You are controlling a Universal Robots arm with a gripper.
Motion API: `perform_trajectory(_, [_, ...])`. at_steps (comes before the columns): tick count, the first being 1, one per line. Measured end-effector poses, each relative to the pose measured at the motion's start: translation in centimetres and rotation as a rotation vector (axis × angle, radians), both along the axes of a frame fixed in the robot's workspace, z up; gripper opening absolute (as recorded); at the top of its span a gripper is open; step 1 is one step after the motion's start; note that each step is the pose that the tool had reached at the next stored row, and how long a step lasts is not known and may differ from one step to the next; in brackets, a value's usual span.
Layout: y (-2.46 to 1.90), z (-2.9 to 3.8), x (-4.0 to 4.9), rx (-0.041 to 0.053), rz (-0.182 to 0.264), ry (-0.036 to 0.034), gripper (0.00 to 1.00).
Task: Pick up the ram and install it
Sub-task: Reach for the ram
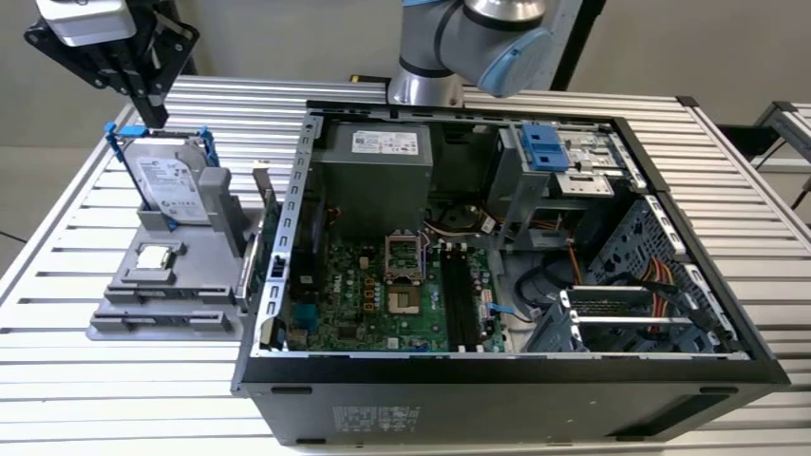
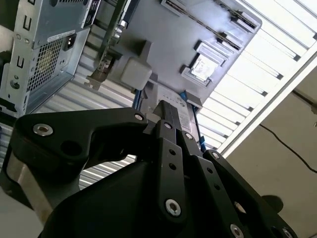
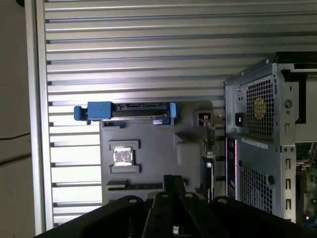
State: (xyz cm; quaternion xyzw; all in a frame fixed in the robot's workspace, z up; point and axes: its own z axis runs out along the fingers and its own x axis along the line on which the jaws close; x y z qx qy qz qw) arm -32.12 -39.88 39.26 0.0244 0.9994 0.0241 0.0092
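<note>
RAM (image 1: 265, 188) stands on edge at the gray fixture's (image 1: 165, 309) front edge. Judged light, stiff, fragile: pinch the board edges, not the chips. Claw (image 1: 154, 116) closed, empty, above the fixture.

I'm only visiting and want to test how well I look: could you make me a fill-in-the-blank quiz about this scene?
1. The hand hovers above the hard drive, whose frame is ____ in colour.
2. In the exterior view, the gray holder sits to the ____ of the computer case.
3. The card with the metal bracket stands on edge between the hard drive and the ____.

Missing words: blue; left; computer case.
</note>
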Motion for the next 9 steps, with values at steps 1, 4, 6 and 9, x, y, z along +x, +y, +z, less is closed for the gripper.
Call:
perform_trajectory(1, [0.00, 0.00, -0.09, 0.0001, 0.002, -0.0001, 0.00])
perform_trajectory(4, [0.00, 0.00, -0.31, 0.0000, 0.007, 0.0000, 0.00])
perform_trajectory(6, [0.00, 0.00, -0.36, 0.0000, 0.010, 0.0000, 0.00])
perform_trajectory(9, [0.00, 0.00, -0.43, 0.0000, 0.012, 0.0000, 0.00])
